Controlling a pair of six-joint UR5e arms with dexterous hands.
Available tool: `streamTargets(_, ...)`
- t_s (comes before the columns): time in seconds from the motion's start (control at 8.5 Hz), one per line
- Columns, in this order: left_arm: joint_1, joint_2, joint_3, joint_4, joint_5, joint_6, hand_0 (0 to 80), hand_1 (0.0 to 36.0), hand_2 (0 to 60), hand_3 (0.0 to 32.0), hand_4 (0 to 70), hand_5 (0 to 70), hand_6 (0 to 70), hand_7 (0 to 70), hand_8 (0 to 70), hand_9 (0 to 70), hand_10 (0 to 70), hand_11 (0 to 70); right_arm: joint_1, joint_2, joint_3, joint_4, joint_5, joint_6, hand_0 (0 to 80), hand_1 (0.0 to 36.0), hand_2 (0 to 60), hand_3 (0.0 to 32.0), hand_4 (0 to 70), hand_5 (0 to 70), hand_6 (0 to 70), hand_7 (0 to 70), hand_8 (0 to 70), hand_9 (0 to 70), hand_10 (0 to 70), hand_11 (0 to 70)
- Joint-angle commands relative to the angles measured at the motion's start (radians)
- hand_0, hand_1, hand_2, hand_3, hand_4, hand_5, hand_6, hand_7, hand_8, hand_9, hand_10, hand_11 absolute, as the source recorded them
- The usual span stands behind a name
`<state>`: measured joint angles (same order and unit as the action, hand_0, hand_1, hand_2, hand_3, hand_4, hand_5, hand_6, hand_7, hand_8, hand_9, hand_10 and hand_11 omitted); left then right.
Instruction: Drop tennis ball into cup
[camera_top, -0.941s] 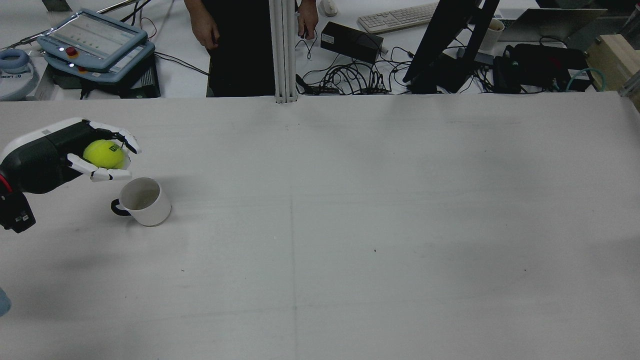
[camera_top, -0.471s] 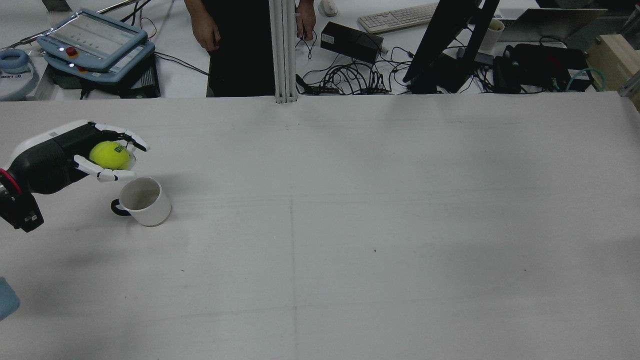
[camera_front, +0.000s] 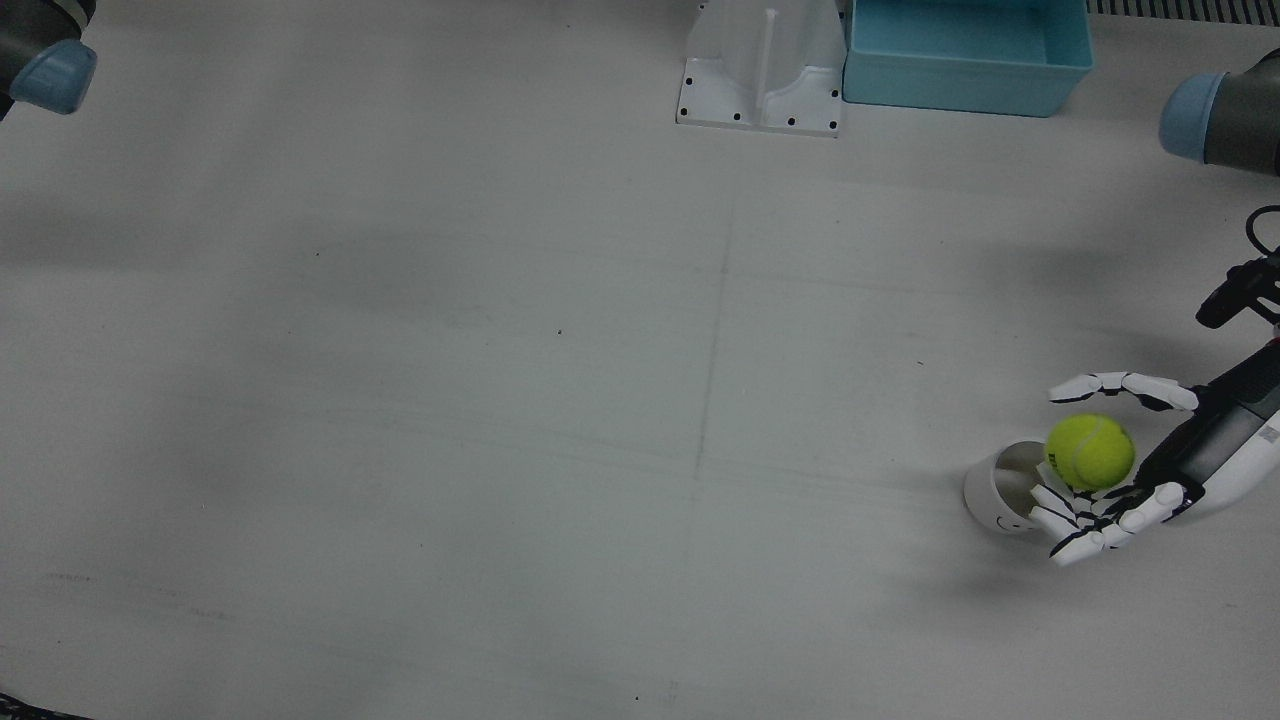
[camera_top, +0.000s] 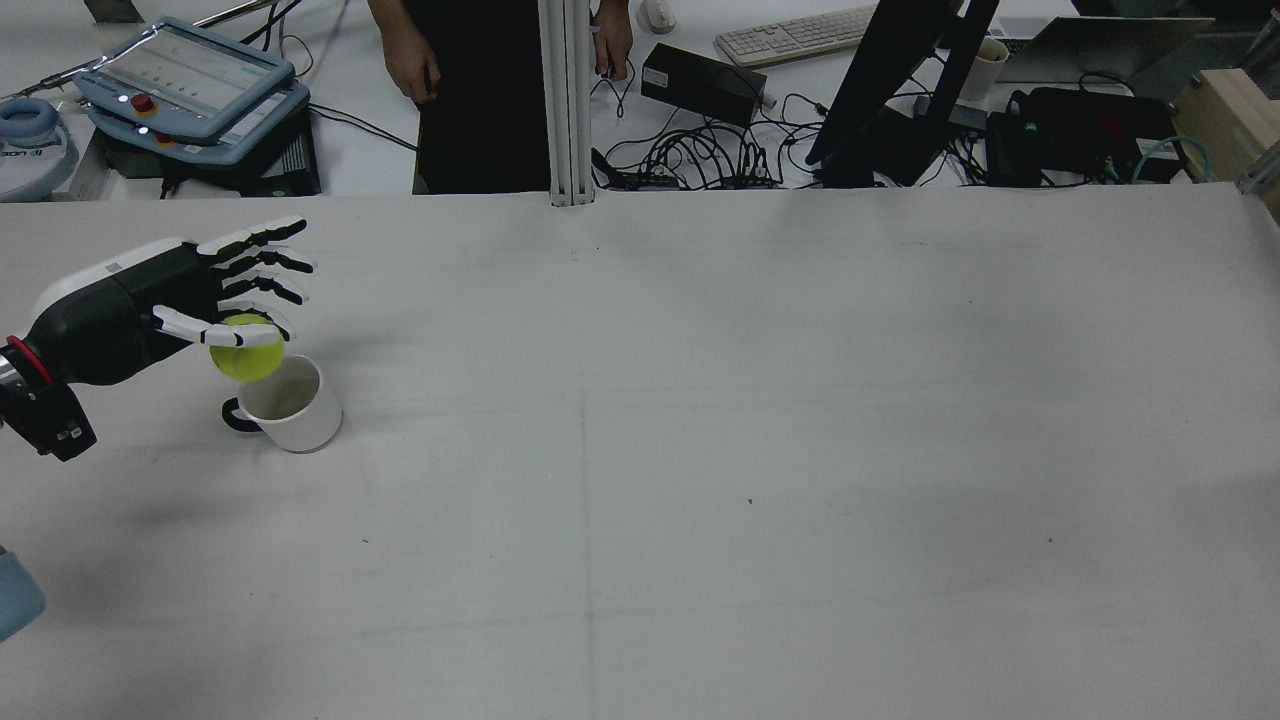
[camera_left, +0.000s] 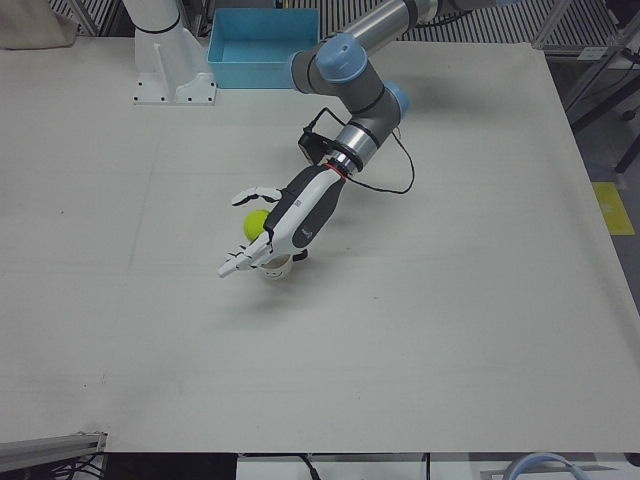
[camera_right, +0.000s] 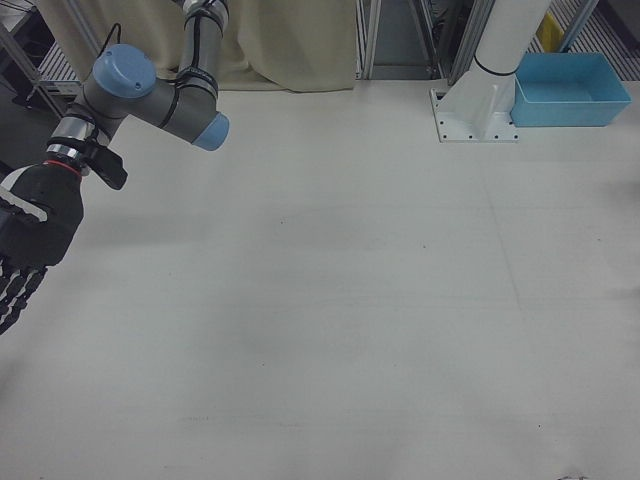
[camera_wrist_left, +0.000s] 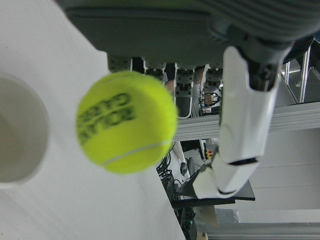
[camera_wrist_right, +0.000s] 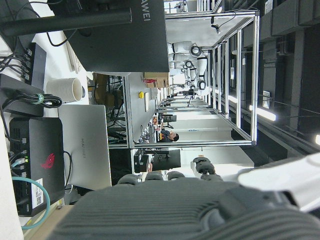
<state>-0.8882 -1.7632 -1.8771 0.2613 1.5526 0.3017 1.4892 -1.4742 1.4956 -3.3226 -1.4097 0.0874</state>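
My left hand (camera_top: 170, 300) is spread wide, fingers (camera_top: 255, 262) straight and apart, holding nothing. The ball (camera_top: 247, 348) is loose in the air just under my thumb, right above the cup's (camera_top: 290, 402) rim and not yet inside. My right hand (camera_right: 25, 250) hangs at the table's far side, its fingers stretched out and empty.

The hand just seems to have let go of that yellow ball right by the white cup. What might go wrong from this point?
The tennis ball sits off-centre, over the cup's rim nearest the left hand, so it might clip the edge and bounce onto the table. A knock could also tip the cup. The spread fingers hang close above the cup and could nudge it when the arm moves.
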Motion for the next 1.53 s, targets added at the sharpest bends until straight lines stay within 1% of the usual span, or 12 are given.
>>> streamTargets(0.0, 0.002, 0.002, 0.003, -0.011, 0.000, 0.001, 60.9, 35.6, 39.6, 0.0, 14.3, 9.1, 5.6, 10.5, 3.8, 7.3, 3.9, 8.6, -0.001, 0.000, 0.000, 0.000, 0.000, 0.000, 0.0, 0.0, 0.0, 0.0, 0.0, 0.0, 0.0, 0.0, 0.0, 0.0, 0.0, 0.0)
streamTargets(0.35, 0.000, 0.005, -0.003, -0.013, 0.006, -0.006, 60.7, 35.9, 40.9, 0.0, 13.3, 9.1, 5.4, 10.0, 3.1, 6.3, 3.8, 8.6, -0.001, 0.000, 0.000, 0.000, 0.000, 0.000, 0.0, 0.0, 0.0, 0.0, 0.0, 0.0, 0.0, 0.0, 0.0, 0.0, 0.0, 0.0)
streamTargets(0.47, -0.008, 0.007, -0.017, -0.002, 0.009, -0.068, 60.7, 36.0, 41.4, 0.0, 13.2, 9.1, 5.5, 10.2, 3.1, 6.3, 3.9, 8.7, -0.001, 0.000, 0.000, 0.000, 0.000, 0.000, 0.0, 0.0, 0.0, 0.0, 0.0, 0.0, 0.0, 0.0, 0.0, 0.0, 0.0, 0.0)
streamTargets(0.59, -0.073, 0.007, -0.046, 0.022, 0.011, -0.085, 60.7, 36.0, 42.4, 0.0, 13.0, 9.1, 5.4, 9.8, 2.6, 5.7, 4.0, 8.8, 0.000, 0.000, 0.000, 0.000, 0.000, 0.000, 0.0, 0.0, 0.0, 0.0, 0.0, 0.0, 0.0, 0.0, 0.0, 0.0, 0.0, 0.0)
streamTargets(0.71, -0.200, 0.008, -0.056, 0.036, 0.027, -0.078, 60.1, 36.0, 43.4, 0.0, 11.2, 9.0, 4.9, 7.6, 1.4, 3.7, 3.7, 8.5, -0.001, 0.000, 0.000, 0.000, 0.000, 0.000, 0.0, 0.0, 0.0, 0.0, 0.0, 0.0, 0.0, 0.0, 0.0, 0.0, 0.0, 0.0)
streamTargets(0.82, -0.266, 0.005, -0.045, 0.056, 0.041, -0.072, 59.7, 36.0, 45.6, 0.0, 6.6, 9.1, 4.1, 4.1, 0.1, 1.3, 3.4, 8.2, 0.000, 0.000, 0.000, 0.000, 0.000, 0.000, 0.0, 0.0, 0.0, 0.0, 0.0, 0.0, 0.0, 0.0, 0.0, 0.0, 0.0, 0.0)
streamTargets(0.94, -0.334, 0.004, -0.045, 0.070, 0.040, -0.043, 59.6, 36.0, 47.8, 0.0, 0.8, 9.4, 3.5, 1.1, 0.0, 0.0, 2.3, 6.8, -0.001, 0.000, 0.000, 0.000, 0.000, 0.000, 0.0, 0.0, 0.0, 0.0, 0.0, 0.0, 0.0, 0.0, 0.0, 0.0, 0.0, 0.0)
streamTargets(1.06, -0.375, 0.008, -0.050, 0.097, 0.041, -0.041, 59.4, 36.0, 48.7, 0.0, 0.0, 9.5, 2.3, 0.0, 0.0, 0.0, 0.7, 4.6, 0.000, 0.000, 0.000, 0.000, 0.000, 0.000, 0.0, 0.0, 0.0, 0.0, 0.0, 0.0, 0.0, 0.0, 0.0, 0.0, 0.0, 0.0)
streamTargets(1.18, -0.408, 0.013, -0.054, 0.105, 0.043, -0.041, 58.8, 36.0, 47.6, 0.0, 0.0, 9.4, 2.0, 0.0, 0.0, 0.0, 0.1, 3.7, 0.000, 0.000, 0.000, 0.000, 0.000, 0.000, 0.0, 0.0, 0.0, 0.0, 0.0, 0.0, 0.0, 0.0, 0.0, 0.0, 0.0, 0.0)
streamTargets(1.41, -0.410, 0.046, -0.062, 0.092, 0.043, -0.041, 60.7, 36.0, 48.5, 0.0, 0.0, 9.8, 1.7, 0.0, 0.0, 0.0, 0.0, 2.5, 0.000, 0.000, 0.000, 0.000, 0.000, 0.000, 0.0, 0.0, 0.0, 0.0, 0.0, 0.0, 0.0, 0.0, 0.0, 0.0, 0.0, 0.0)
